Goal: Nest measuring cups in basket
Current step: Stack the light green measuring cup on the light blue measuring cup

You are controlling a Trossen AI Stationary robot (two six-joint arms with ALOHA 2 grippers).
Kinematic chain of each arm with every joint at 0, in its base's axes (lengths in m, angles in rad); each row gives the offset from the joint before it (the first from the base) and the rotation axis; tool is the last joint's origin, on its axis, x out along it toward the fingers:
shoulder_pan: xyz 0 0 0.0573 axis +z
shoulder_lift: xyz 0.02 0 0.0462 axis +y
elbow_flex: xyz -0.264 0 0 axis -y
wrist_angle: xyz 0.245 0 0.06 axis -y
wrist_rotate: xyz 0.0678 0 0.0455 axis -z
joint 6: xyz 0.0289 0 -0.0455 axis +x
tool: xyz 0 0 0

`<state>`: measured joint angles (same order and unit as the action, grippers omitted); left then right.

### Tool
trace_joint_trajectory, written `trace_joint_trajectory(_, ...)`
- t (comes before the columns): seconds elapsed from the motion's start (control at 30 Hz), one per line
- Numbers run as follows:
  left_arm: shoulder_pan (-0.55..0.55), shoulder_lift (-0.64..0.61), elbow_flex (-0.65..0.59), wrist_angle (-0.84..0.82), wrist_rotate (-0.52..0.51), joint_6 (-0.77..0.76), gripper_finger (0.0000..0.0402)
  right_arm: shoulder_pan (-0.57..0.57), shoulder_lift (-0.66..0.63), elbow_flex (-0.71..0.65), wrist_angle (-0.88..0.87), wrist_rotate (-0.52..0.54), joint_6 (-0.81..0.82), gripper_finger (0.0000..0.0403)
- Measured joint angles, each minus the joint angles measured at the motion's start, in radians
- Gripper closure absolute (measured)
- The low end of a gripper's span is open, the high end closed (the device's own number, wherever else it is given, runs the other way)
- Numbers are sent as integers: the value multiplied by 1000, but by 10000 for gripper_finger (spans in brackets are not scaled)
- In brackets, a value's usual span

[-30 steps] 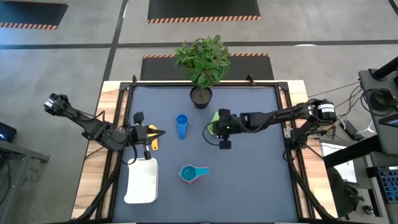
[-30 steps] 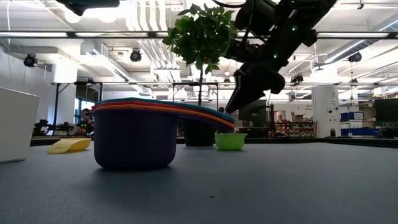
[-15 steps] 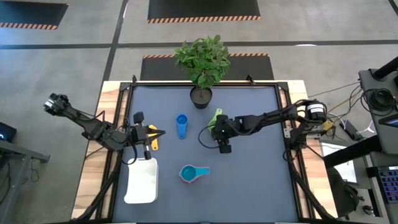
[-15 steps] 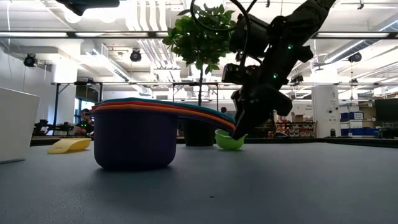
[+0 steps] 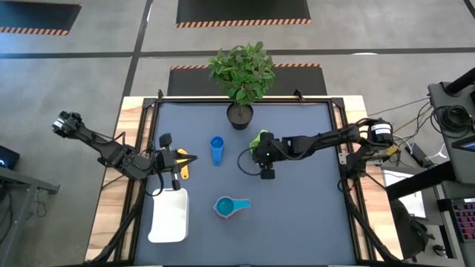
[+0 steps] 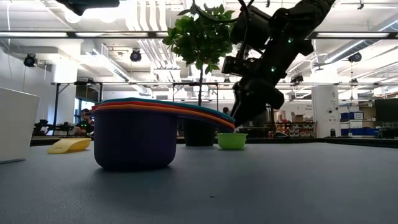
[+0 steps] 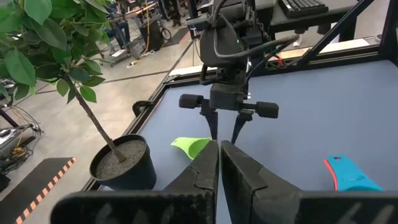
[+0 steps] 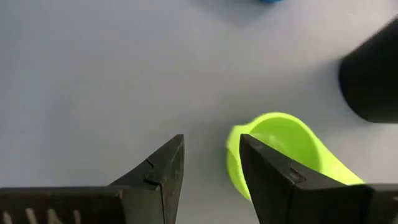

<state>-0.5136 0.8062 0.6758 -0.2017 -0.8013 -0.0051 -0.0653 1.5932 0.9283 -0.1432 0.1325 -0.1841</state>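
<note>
Right jaws: parted, right gripper (image 8: 211,168) beside green measuring cup (image 8: 283,152), not grasping.
Left jaws: clenched, left gripper (image 7: 219,163) empty.

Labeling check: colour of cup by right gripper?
Lime green cup; clearest in the right wrist view.

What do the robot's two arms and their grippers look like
Both arms are dark, slim and jointed. The right arm has a black cable looping off it, small green lights along its links and a white-ringed joint near its base. The right gripper has two black wedge-shaped fingers. The left gripper has matching black tapered fingers.
</note>
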Motion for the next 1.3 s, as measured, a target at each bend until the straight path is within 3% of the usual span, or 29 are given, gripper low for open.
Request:
trace_joint_trajectory(0.5, 0, 0, 0, 0, 0, 0, 402, -41, 76, -1, -12, 26, -62, 260)
trace_joint_trajectory(0.6, 0, 0, 0, 0, 0, 0, 402, -39, 79, -1, -7, 25, -58, 279)
trace_joint_trajectory(0.9, 0, 0, 0, 0, 0, 8, 402, -32, 76, 8, -9, 20, -35, 385)
trace_joint_trajectory(1.1, 0, 0, 0, 0, 0, 14, 402, 21, 76, 65, -20, 17, 15, 392)
trace_joint_trajectory(1.3, 0, 0, 0, 0, 0, 14, 402, 88, 75, 196, -141, 25, 165, 393)
